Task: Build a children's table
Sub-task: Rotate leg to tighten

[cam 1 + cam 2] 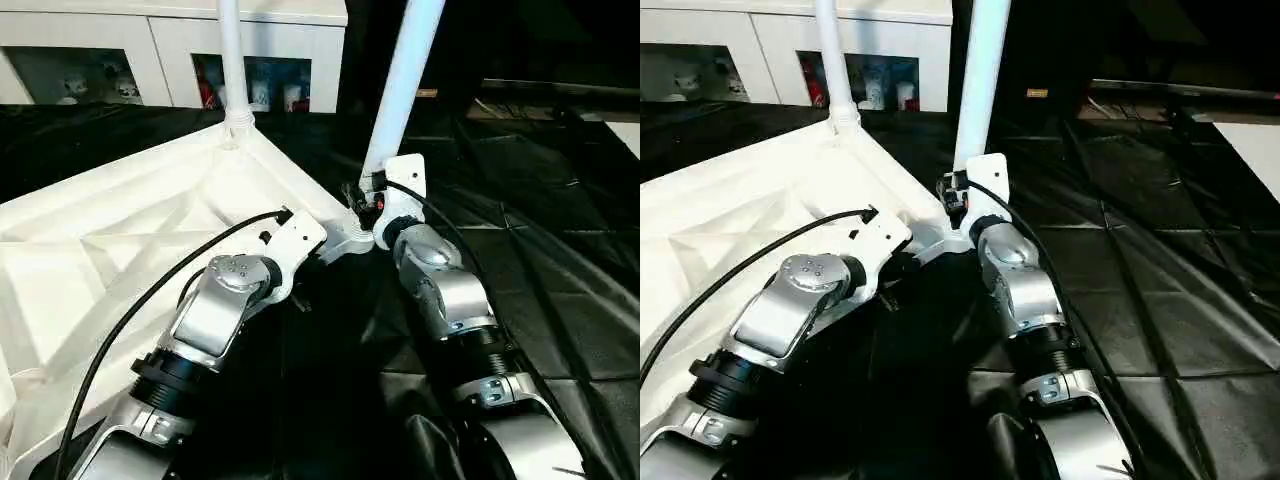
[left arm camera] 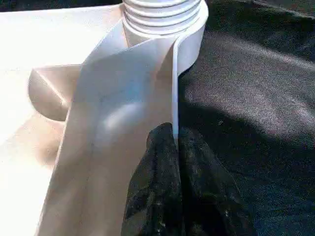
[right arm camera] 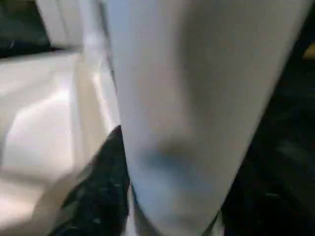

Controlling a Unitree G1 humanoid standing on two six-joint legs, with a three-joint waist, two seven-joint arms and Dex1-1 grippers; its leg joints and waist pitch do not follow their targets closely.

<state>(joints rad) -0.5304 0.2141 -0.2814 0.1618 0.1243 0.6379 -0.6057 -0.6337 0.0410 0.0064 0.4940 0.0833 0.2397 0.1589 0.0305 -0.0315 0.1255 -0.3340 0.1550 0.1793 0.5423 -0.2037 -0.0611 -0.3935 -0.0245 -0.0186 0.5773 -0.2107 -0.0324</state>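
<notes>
Black padded mat (image 1: 560, 300) underfoot, white cabinet (image 1: 180, 45) along the back. The tabletop (image 1: 120, 250) lies underside up, one leg (image 1: 232, 60) standing in the far corner. Left gripper (image 2: 174, 147) reaches forward, pinched shut on the tabletop's rim. Right gripper (image 3: 172, 216) straddles a second leg (image 1: 980, 80) at the near corner socket — held or not, I cannot tell.

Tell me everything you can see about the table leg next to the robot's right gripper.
The leg is a long white tube, plastic by its look, smooth and glossy. It rises from the near corner socket of the upturned tabletop, leaning slightly to the right, its top out of frame. The right gripper has its black fingers around the lower part. A second leg stands at the far corner.
</notes>
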